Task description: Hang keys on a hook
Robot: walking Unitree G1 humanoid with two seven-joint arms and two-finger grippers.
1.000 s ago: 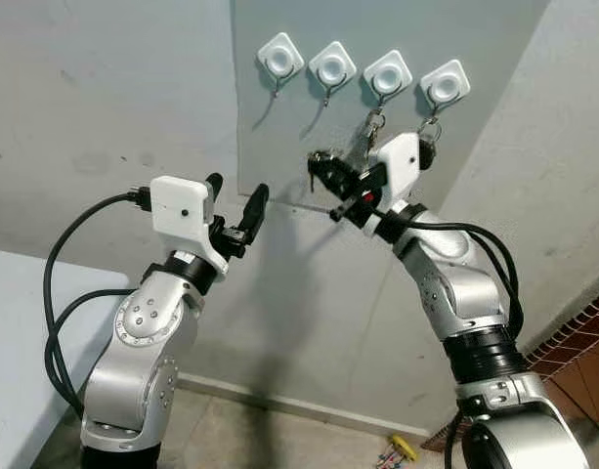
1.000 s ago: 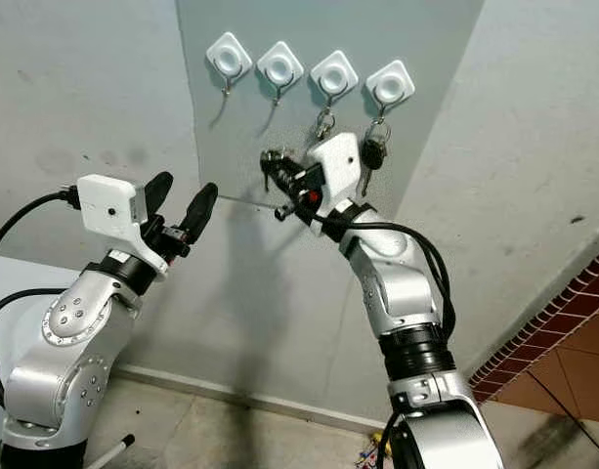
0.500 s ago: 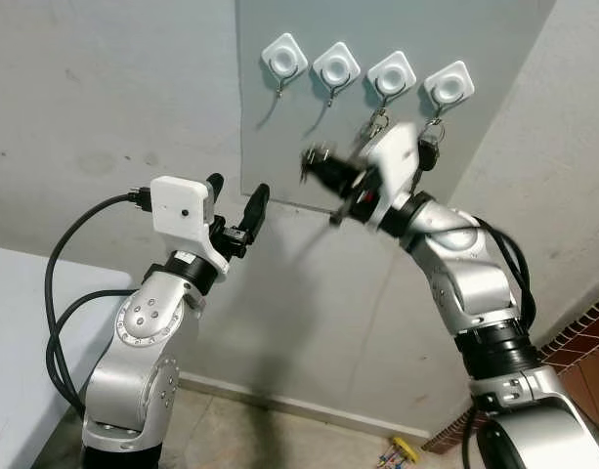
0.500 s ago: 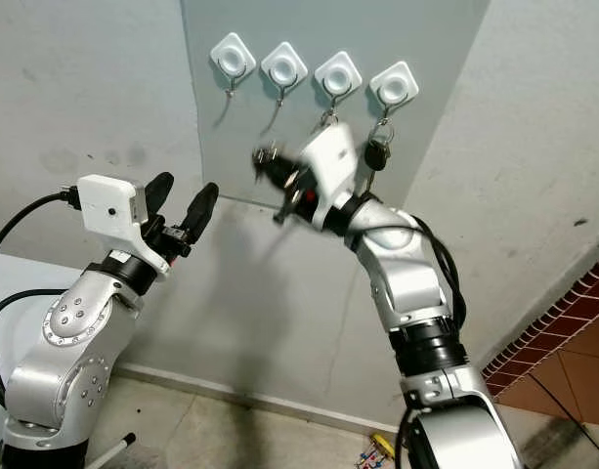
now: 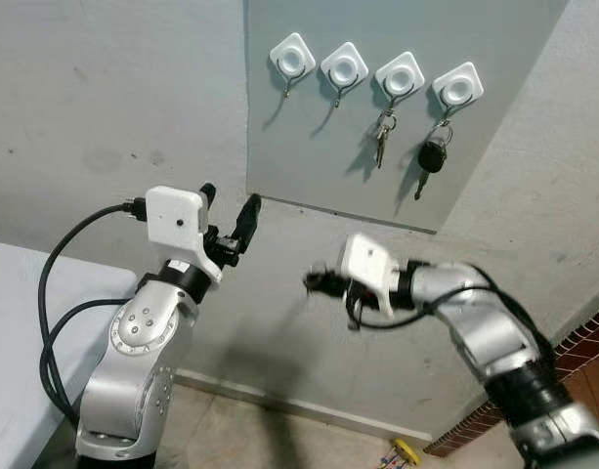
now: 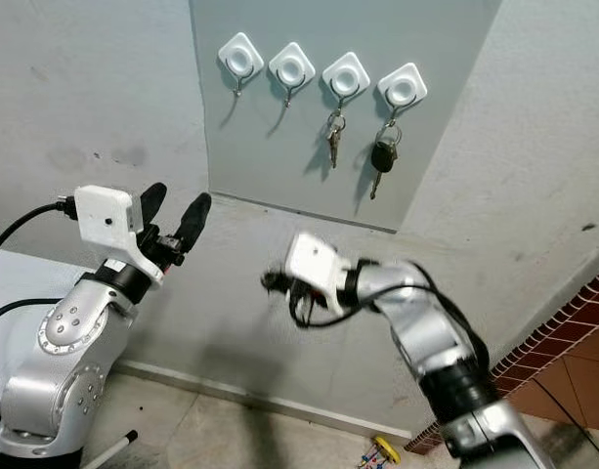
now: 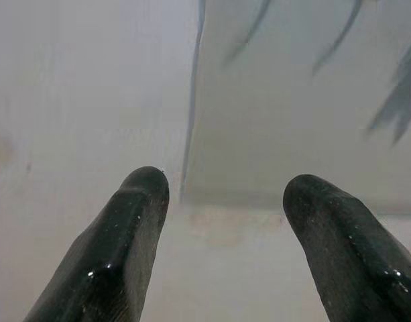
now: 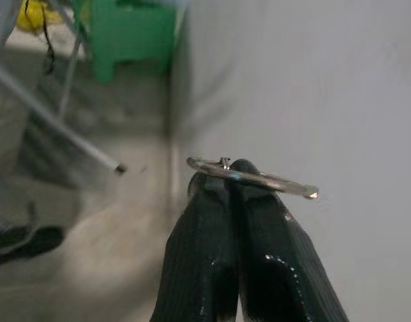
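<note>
Four white hooks (image 5: 375,70) sit in a row high on the grey wall panel (image 5: 309,147). The two left ones hang bare; a small bunch of keys (image 5: 382,134) dangles from the third, and a black car key (image 5: 432,158) dangles from the far-right one. The right gripper (image 5: 317,282) is low, well below the hooks and off to the left of the hung keys, arm stretched across in front of the wall. Its jaws are pressed together, and the right wrist view catches them pinching a thin metal key ring (image 8: 253,177) right at the tips, the ring lying edge-on across both fingertips (image 8: 218,191). What hangs from that ring cannot be made out in the eye views, where the tip is a dark blur. Over on the left, the left gripper (image 5: 229,203) is raised in front of the wall near the panel's lower left corner, its jaws spread wide and holding nothing. Down on the floor by the wall lies a small yellow object (image 5: 405,449), and a grey worktop (image 5: 11,322) edges in at the far left
</note>
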